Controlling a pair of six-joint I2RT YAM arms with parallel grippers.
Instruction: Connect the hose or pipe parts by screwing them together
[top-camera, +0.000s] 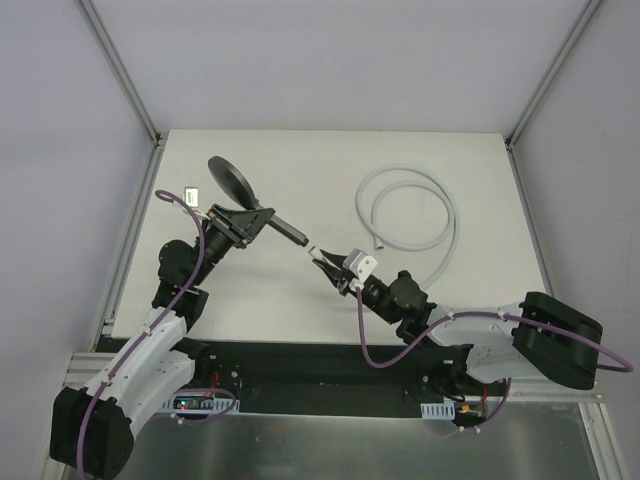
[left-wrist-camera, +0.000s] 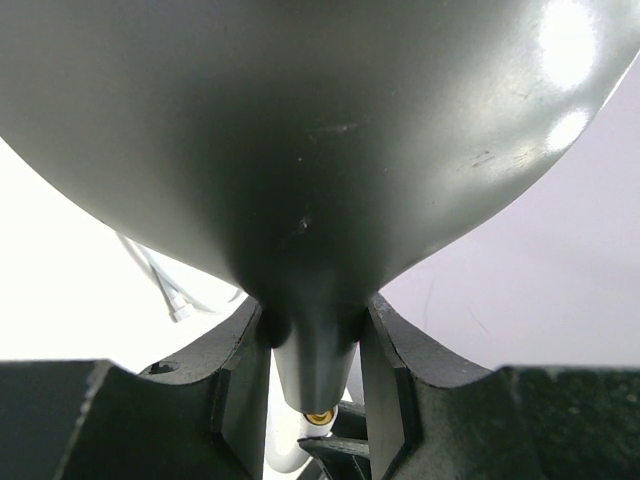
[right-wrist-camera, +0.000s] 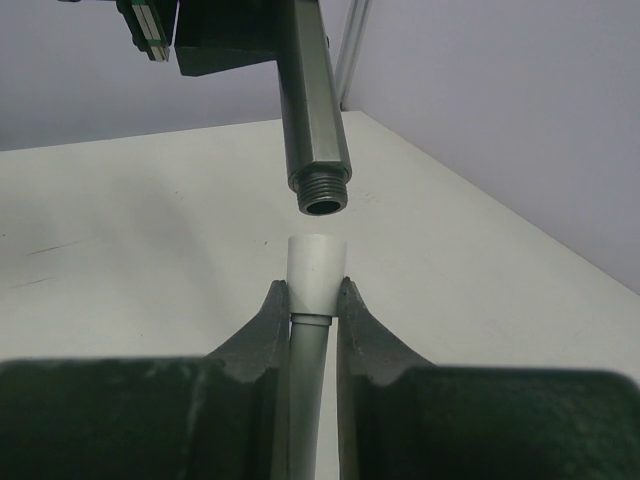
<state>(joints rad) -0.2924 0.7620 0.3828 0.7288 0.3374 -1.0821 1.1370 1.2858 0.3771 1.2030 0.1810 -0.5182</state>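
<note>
The dark grey shower head is held off the table, with my left gripper shut on its neck. Its handle points right. In the left wrist view the head fills the top and the neck sits pinched between my fingers. My right gripper is shut on the pale hose's white end fitting. The fitting faces the handle's threaded end across a small gap, roughly in line with it. The rest of the hose lies coiled on the table at the right.
The hose's other end fitting lies at the coil's front left edge. A small white-and-dark tag sits near the table's left edge. Metal frame posts and pale walls border the white table.
</note>
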